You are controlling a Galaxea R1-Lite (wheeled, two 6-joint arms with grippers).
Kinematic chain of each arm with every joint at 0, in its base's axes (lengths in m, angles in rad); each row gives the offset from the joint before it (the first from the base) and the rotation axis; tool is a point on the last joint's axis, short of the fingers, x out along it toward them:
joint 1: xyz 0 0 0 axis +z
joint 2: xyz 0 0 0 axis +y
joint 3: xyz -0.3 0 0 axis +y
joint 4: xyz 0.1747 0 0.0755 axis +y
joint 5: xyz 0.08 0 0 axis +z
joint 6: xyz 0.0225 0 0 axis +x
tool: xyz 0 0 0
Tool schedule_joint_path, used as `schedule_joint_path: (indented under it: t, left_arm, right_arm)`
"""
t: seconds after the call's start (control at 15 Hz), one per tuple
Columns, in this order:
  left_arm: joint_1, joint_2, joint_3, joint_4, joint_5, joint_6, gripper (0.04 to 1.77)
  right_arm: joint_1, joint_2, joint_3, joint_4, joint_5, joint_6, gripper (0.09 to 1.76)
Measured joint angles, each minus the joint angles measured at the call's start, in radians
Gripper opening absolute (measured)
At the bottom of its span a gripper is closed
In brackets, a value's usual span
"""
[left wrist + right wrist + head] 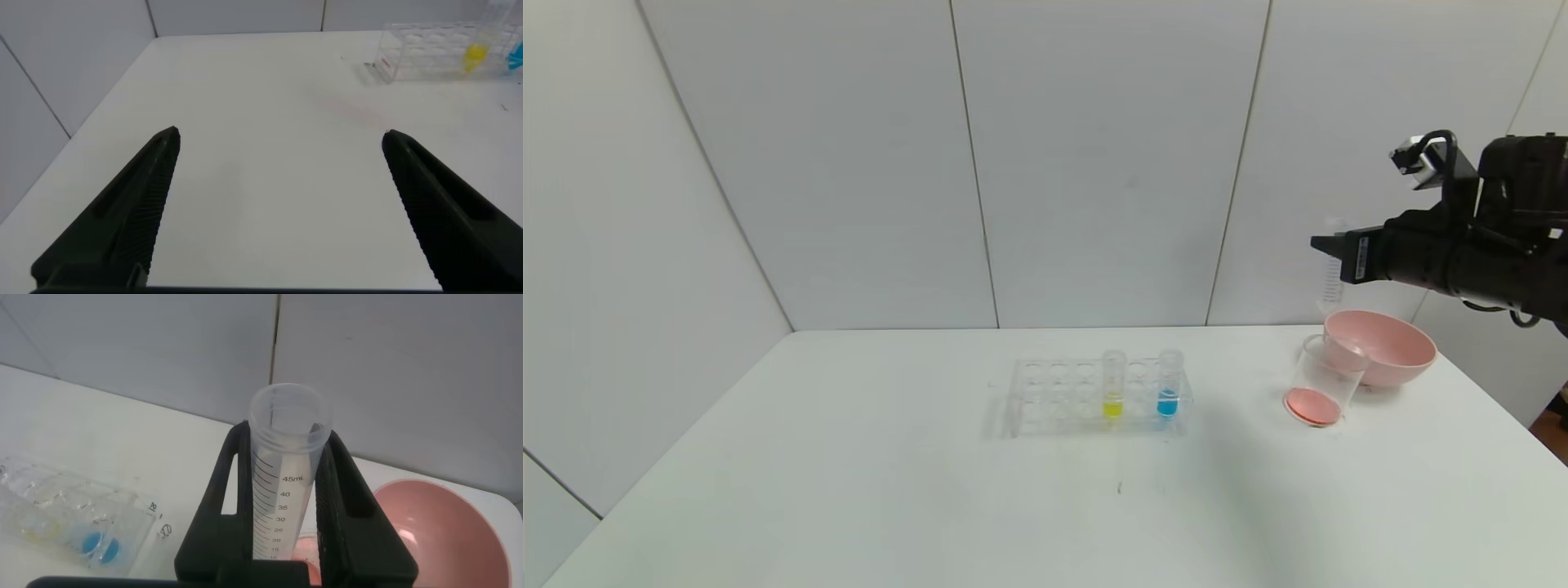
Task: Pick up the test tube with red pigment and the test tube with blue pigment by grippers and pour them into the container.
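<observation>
while the right gripper sits high at about 3 o'clock in the head view, most of its arm runs off the frame edge, and the clear tube it's clamped on is hard to make out there against the wall. the right wrist view shows it better: an upright graduated tube between the fingers, open rim on top, its bottom cut off, so i can't tell what's in it. the beaker stands right below the gripper, well apart from it, with reddish liquid at its bottom, touching the pink bowl at its 1 o'clock. the rack is mid-table, off at the gripper's 8 o'clock, with the blue tube standing at its right end and a yellow tube just beside it at 9 o'clock. the left gripper doesn't show in the head view; its own camera has the fingers spread wide over bare table, holding nothing, and the rack is clipped at that frame's edge.
</observation>
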Motion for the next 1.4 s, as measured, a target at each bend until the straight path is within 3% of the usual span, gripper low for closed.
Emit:
schedule_joint_path:
  t: [0.27,0.53,0.93,1.4]
  left_arm:
    - [0.0,0.0,0.0,0.0,0.0,0.0,1.76]
    - [0.0,0.0,0.0,0.0,0.0,0.0,1.76]
    - [0.0,0.0,0.0,0.0,0.0,0.0,1.76]
    - [0.0,0.0,0.0,0.0,0.0,0.0,1.76]
  right_arm:
    - [-0.02,-0.08,0.253,-0.285,-0.046,0.045,0.5]
    - [-0.026,-0.111,0.374,-0.385,-0.051,0.089,0.5]
    - [-0.16,-0.108,0.362,-0.389,0.003,0.107,0.5]
    - [-0.333,0.057,0.193,-0.411,0.05,0.107,0.5]
